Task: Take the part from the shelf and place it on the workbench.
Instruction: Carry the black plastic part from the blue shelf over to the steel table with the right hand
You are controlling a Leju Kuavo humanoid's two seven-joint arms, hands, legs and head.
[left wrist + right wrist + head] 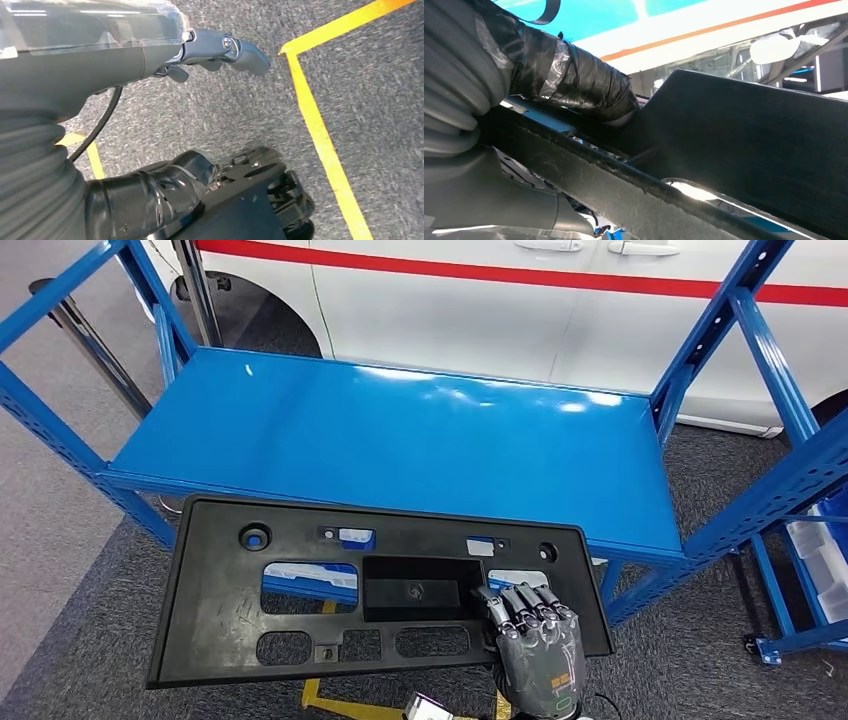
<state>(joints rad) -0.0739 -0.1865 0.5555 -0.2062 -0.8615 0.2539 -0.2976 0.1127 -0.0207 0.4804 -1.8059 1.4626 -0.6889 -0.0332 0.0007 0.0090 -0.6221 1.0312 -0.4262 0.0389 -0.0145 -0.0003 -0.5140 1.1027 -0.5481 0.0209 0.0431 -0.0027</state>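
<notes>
A wide black plastic part [300, 640] with several cut-outs hangs flat in front of the blue bench top [400, 430], its far edge overlapping the bench's front rim. My right hand [535, 640] grips the part at its near right corner, fingers lying over the top face. In the right wrist view the part's dark underside [749, 145] runs across the picture, and the taped thumb [574, 80] presses against it. My left hand [220, 50] hangs over the grey floor, fingers stretched out and holding nothing.
Blue perforated uprights [760, 350] frame the bench on both sides. A white car with a red stripe [500, 300] stands close behind. A blue rack with bins [820, 560] is at the right, a metal pole [90, 340] at the left. Yellow tape [320, 135] marks the floor.
</notes>
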